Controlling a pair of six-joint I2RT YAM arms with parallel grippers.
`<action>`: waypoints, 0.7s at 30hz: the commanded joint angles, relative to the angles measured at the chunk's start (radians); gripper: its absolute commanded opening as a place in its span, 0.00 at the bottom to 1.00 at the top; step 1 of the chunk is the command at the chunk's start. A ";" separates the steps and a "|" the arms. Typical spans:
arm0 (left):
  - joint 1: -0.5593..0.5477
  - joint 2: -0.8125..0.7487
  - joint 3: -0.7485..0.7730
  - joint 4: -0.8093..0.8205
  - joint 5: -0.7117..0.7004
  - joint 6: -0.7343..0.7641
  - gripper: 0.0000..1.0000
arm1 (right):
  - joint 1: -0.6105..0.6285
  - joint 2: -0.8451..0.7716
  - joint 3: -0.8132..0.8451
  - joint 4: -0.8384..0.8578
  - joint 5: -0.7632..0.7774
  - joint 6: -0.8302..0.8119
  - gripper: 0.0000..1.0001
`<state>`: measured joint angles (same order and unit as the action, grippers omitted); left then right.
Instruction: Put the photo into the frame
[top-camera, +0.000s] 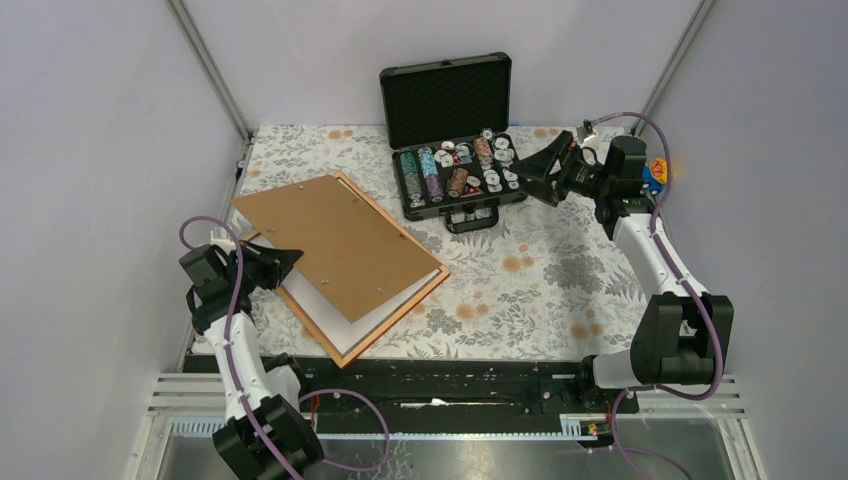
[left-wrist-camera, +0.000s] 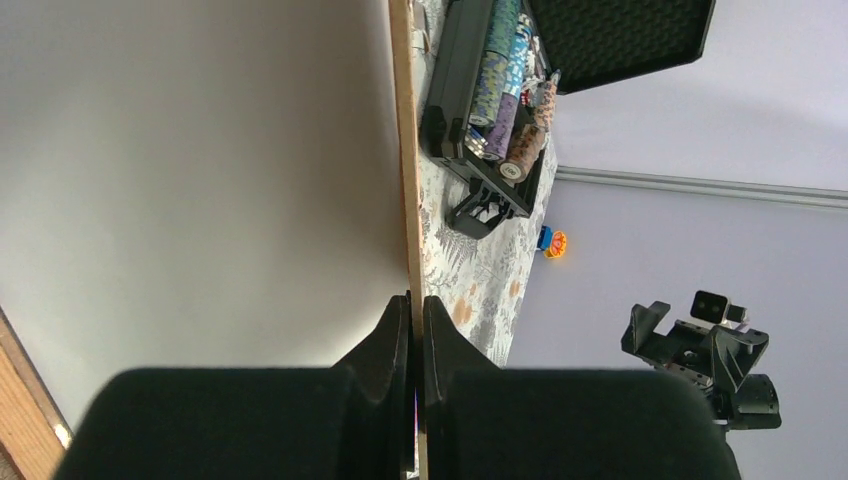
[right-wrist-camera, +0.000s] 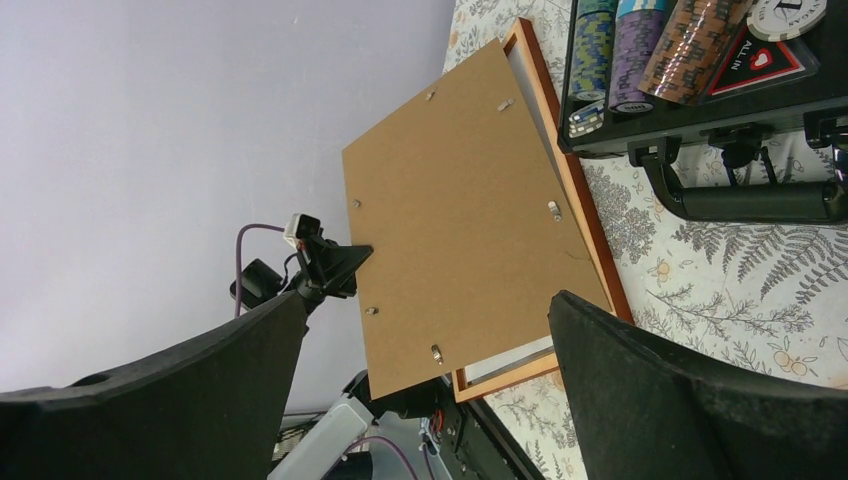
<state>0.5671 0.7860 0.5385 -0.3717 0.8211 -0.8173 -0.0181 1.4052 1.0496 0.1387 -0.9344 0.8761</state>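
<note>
The frame (top-camera: 397, 318) lies flat at the left of the floral table, thin and orange-brown. Inside it lies the photo (top-camera: 385, 308), showing only its plain white back; the printed side is hidden. A brown backing board (top-camera: 335, 240) is tilted above them, its left edge raised. My left gripper (top-camera: 290, 258) is shut on that edge. In the left wrist view the fingertips (left-wrist-camera: 416, 310) pinch the thin board edge (left-wrist-camera: 405, 150), with the white photo (left-wrist-camera: 200, 180) to its left. My right gripper (top-camera: 530, 180) hangs open beside the chip case. Board (right-wrist-camera: 460, 220) and frame (right-wrist-camera: 590, 240) show between its fingers.
A black hard case of chips (top-camera: 455, 170) stands open at the back centre, its handle toward the front. A small orange and blue object (top-camera: 655, 172) sits by the right wall. The floral cloth (top-camera: 540, 270) covers the table. A black rail runs along the near edge.
</note>
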 joint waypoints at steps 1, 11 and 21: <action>0.015 0.011 0.004 0.070 0.017 0.039 0.00 | 0.007 -0.016 0.018 0.001 -0.003 -0.028 1.00; 0.010 0.027 0.081 -0.089 0.004 0.107 0.00 | 0.013 0.001 0.020 0.001 -0.004 -0.034 1.00; 0.001 0.070 0.130 -0.079 0.008 0.121 0.00 | 0.013 0.003 0.013 0.001 -0.001 -0.041 1.00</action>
<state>0.5701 0.8471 0.6312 -0.5232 0.8154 -0.7258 -0.0132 1.4082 1.0496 0.1387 -0.9344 0.8581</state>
